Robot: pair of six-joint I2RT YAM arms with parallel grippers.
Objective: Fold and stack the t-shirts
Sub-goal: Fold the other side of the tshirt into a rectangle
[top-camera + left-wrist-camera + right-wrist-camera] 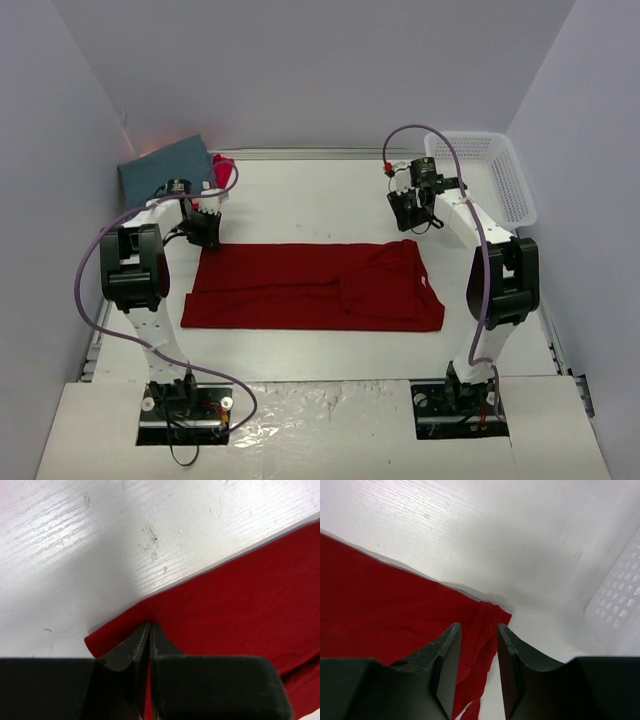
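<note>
Since the deep red shirt [315,287] lies flat across the middle of the table [320,200] w/ its long axis running left-right, the coming move turns on its two far corners, one per arm. Left gripper [150,626] sits at the far-left corner. Its jaws are pressed together w/ the tips right on the cloth edge, and the edge tents up to meet them, so it reads as a pinch on that corner. Right gripper [479,632] is at the far-right corner, jaws parted w/ a clear gap, astride a bunched bit of red cloth (sleeve or hem, can't tell). It isn't clamped on it yet. The shirt body lies on the near side of both claws, toward the arm bases.

Judgement: the step in hand is a fold of this shirt, early in the task. The next move prob. needs the right jaws to close on that bunched corner so both far corners lift together and carry toward the near edge, across the short axis. Risk: w/ only the left corner held, the fold goes skew.

Other shirts: the slate-teal shirt [165,165] is at the table's far-left corner w/ the pinkish-red shirt [222,168] just beside it, both nearer the left arm. The white basket [510,175] stands far right.
</note>
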